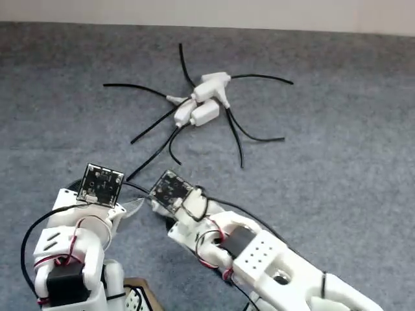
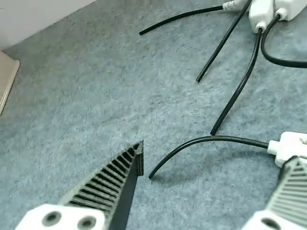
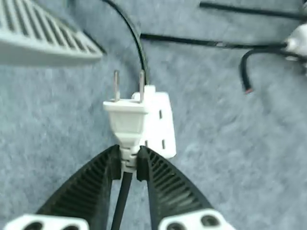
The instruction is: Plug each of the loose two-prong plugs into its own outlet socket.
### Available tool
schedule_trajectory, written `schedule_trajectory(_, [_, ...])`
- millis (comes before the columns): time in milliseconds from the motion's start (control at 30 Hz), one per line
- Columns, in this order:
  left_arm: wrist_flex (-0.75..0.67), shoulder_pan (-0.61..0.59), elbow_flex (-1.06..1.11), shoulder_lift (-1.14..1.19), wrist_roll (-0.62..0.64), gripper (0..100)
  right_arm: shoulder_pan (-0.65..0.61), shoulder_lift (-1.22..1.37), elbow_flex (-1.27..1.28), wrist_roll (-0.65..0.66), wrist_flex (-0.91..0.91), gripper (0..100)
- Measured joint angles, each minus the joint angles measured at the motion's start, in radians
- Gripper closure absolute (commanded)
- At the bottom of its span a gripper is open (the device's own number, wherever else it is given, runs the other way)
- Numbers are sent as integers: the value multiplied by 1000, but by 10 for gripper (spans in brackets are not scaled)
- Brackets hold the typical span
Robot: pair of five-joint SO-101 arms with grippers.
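Note:
My right gripper (image 3: 128, 158) is shut on the neck of a white two-prong plug (image 3: 125, 117), just above the carpet, with the prongs pointing away from the wrist. A white outlet socket (image 3: 160, 120) on a black cord lies right behind the plug. In the high view both arms sit at the near edge, wrists close together. My left gripper (image 2: 216, 158) is open above the carpet beside them, a white piece (image 2: 288, 146) on a short black cord next to one finger (image 2: 292, 187). A cluster of white plugs and sockets (image 1: 201, 100) lies farther back.
Several loose black cords (image 1: 237, 133) fan out from the cluster over the grey carpet (image 1: 337, 142). One ribbed left finger (image 3: 43, 38) lies close to the held plug. A pale wall edge (image 1: 259, 13) runs along the far side.

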Motion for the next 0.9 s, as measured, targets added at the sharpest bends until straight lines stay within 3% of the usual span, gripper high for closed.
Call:
schedule_trajectory(300, [0,-40,18,-9,-37,579,-38,91,-89,-20,32,992])
schedule_trajectory(500, [0,-40,41,-11,-37,579,-120,26,-132,-66,110,992])
schedule_trajectory(900, [-17,-44,161,-17,-32,579,-132,-104,-130,-71,199,992])
